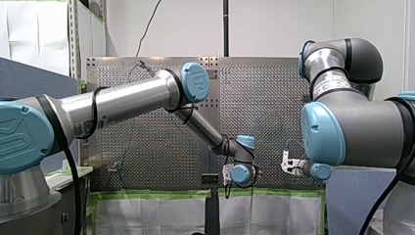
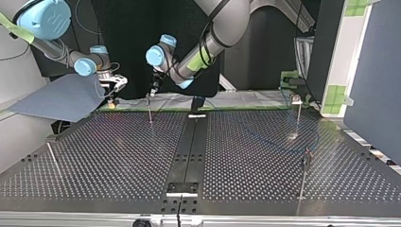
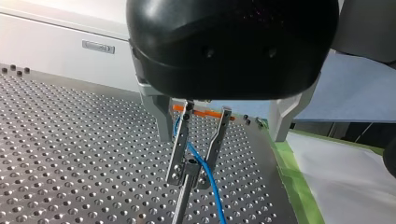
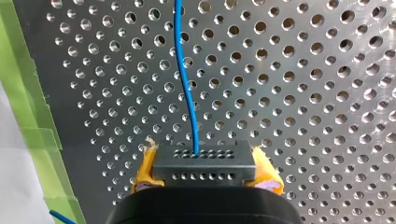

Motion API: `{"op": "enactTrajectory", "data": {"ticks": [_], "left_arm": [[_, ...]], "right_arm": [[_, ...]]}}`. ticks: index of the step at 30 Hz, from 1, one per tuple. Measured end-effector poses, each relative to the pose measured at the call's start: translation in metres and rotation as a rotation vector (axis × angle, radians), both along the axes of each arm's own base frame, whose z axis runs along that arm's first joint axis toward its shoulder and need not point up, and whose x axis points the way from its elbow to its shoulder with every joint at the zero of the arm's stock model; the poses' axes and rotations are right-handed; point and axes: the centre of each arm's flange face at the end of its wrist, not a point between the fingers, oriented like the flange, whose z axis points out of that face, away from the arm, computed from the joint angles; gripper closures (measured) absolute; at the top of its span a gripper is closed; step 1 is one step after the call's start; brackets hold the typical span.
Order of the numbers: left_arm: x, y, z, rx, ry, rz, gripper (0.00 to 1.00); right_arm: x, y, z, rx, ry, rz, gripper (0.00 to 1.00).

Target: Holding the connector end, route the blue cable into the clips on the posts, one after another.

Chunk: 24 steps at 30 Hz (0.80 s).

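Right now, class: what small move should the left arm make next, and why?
Probably raise my left gripper slightly, as the blue cable already lies in the clip on the post. Its open fingers straddle that clip with the cable running between them, and my right gripper grips the connector.

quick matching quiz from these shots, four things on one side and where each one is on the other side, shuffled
Things:
1. connector
2. blue cable
3. green tape
4. post

Places:
a. along the edge of the table
b. its top between the metal fingers of my left gripper
c. gripped between the yellow pads of my right gripper
d. runs out of the connector across the perforated table

Pairs: 1-c, 2-d, 3-a, 4-b
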Motion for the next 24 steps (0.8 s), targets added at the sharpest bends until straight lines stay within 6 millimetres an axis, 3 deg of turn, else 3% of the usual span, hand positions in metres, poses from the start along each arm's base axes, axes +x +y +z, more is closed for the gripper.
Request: {"op": "enactTrajectory", "data": {"ticks": [10, 24], "left_arm": [[-0.010, 0.005, 0.004, 0.040, 0.025, 0.036, 0.00], [-0.016, 0.015, 0.072, -0.085, -0.053, 0.049, 0.00]], "right_arm": [[0.000, 0.000, 0.000, -0.001, 0.001, 0.000, 1.00], [0.003, 0.001, 0.000, 0.000, 0.000, 0.004, 1.00]]}}
